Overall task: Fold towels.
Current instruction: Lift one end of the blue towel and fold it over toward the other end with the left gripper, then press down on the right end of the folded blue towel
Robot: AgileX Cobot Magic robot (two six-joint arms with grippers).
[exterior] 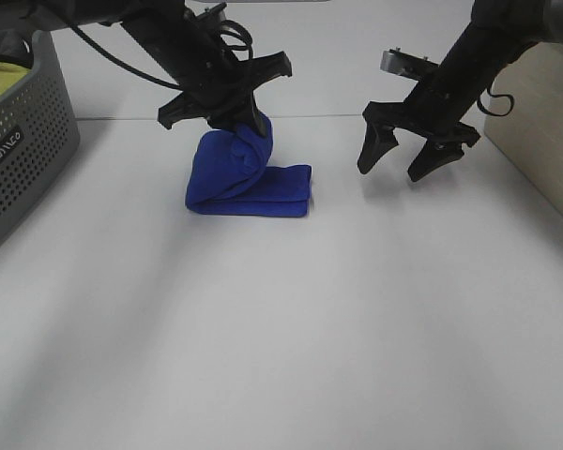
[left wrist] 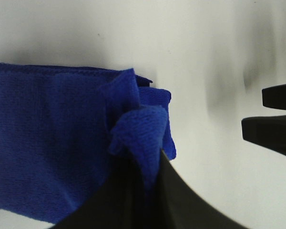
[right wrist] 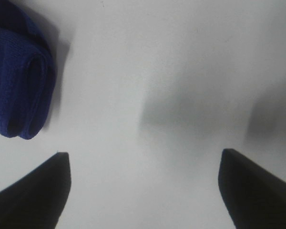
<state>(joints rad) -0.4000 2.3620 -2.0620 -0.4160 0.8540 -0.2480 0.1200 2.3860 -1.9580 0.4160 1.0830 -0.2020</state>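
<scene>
Towel (exterior: pixel 253 187) sits on the counter (exterior: pixel 310 337), left of centre and toward the far side, doubled into a thick stack. My left end effector (exterior: pixel 247 120) is pinching a bunched corner of it and holds that part raised above the stack, so I judge I'm midway through a late fold. My right end effector (exterior: pixel 400 165) hangs spread and empty off to the right, apart from the cloth. Next I'd carry the raised part over the stack, lay it flat with edges matched, then release without dragging it.
</scene>
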